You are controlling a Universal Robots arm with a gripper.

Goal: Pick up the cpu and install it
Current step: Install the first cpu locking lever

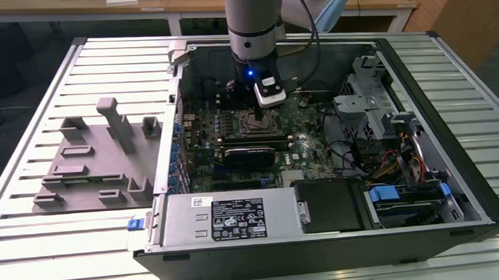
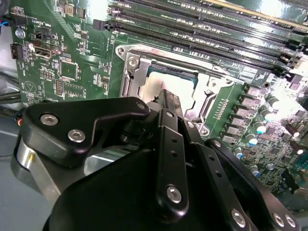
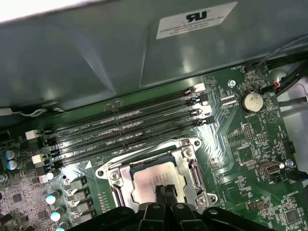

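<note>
While the arm (image 1: 252, 28) reached down into the open computer case (image 1: 319, 237), its gripper (image 3: 163, 192) hung just above the socket (image 3: 156, 175) on the green motherboard (image 3: 250, 144). In both wrist views the black fingers (image 2: 169, 108) stood pressed together, with no gap showing between their tips and nothing held between them. The cpu (image 3: 154, 179) lay flat inside the socket's metal frame, its silvery top plate directly beneath the fingertips; in the second wrist view the cpu (image 2: 166, 79) showed as a pale plate with a dark edge past the finger ends. Whether the tips touched the plate could not be told. Beside the socket ran a row of long black memory slots (image 3: 130, 125), and past them rose the grey inner wall of the case (image 3: 96, 53).

In the exterior view the case lay on its side on a table of pale ribbed metal slats (image 1: 37, 247). To the exterior view's left of the case sat a grey plastic tray (image 1: 93, 164) with upright posts. Beyond the case, wooden desks (image 1: 145, 3) stood at the back of the room, over a dark floor (image 1: 30, 54).
</note>
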